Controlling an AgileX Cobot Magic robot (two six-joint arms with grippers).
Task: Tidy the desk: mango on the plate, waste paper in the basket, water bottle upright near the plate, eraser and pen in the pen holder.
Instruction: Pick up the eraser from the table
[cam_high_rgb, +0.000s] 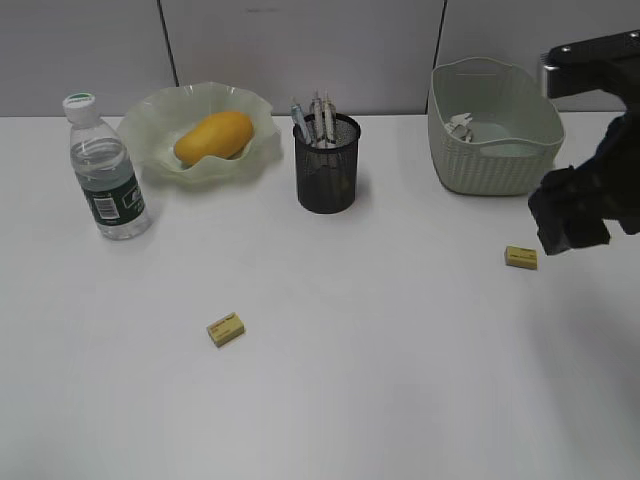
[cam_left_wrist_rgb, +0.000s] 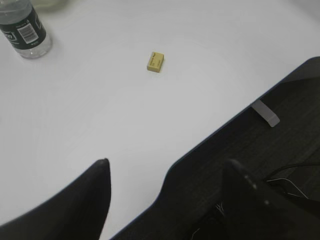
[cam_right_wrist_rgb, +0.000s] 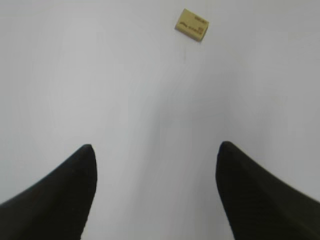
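Mango (cam_high_rgb: 213, 137) sitting in the plate (cam_high_rgb: 160, 110), two erasers (cam_high_rgb: 226, 329) lying loose on my desk (cam_high_rgb: 380, 360), I'm seeing right gripper (cam_right_wrist_rgb: 155, 150) hovering wide open near one, left gripper (cam_left_wrist_rgb: 170, 167) gaping empty too

I see grey wall panels (cam_high_rgb: 300, 45) right behind the desk (cam_high_rgb: 380, 400), split by two dark vertical seams (cam_high_rgb: 168, 40), one toward the desk's left, one toward its right. Desk is plain white, evenly lit, soft shadows only. In the left wrist view, past the desk's dark front edge, I get a dark floor (cam_left_wrist_rgb: 290, 135), a pale strip (cam_left_wrist_rgb: 265, 113) lying on it near that edge, thin cables (cam_left_wrist_rgb: 292, 181) farther out.
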